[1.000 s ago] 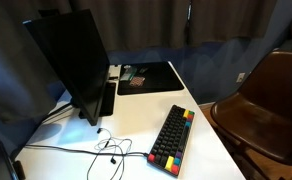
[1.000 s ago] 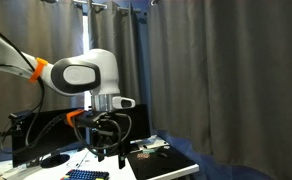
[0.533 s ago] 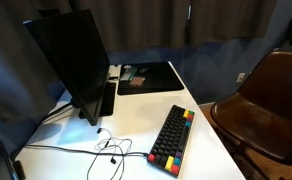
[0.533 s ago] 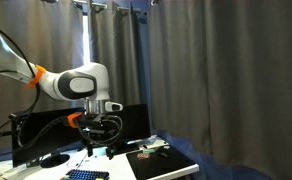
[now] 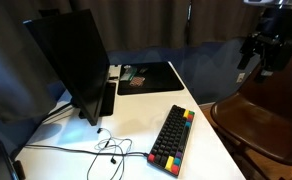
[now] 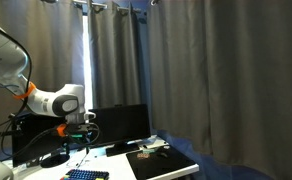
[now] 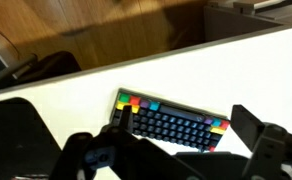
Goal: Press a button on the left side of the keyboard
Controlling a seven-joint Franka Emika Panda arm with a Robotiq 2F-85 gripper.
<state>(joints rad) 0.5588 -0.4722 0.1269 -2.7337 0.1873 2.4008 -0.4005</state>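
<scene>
The keyboard (image 5: 173, 138) is small and black, with red, yellow, green and blue keys at its ends. It lies on the white table (image 5: 136, 110) near the edge. It shows in the wrist view (image 7: 172, 122) and partly at the bottom of an exterior view (image 6: 86, 175). My gripper (image 7: 183, 128) is open and empty, well above the keyboard, with its fingers framing the keyboard in the wrist view. It also appears in both exterior views (image 5: 258, 52) (image 6: 79, 140).
A dark monitor (image 5: 71, 60) stands at the table's far left, with a black mouse mat (image 5: 146, 76) behind the keyboard. An earphone cable (image 5: 106, 150) lies beside the keyboard. A brown chair (image 5: 271, 100) stands off the table edge.
The arm has swung left and down toward the table. The gripper has come into the top right of an exterior view. The keyboard has not moved.
</scene>
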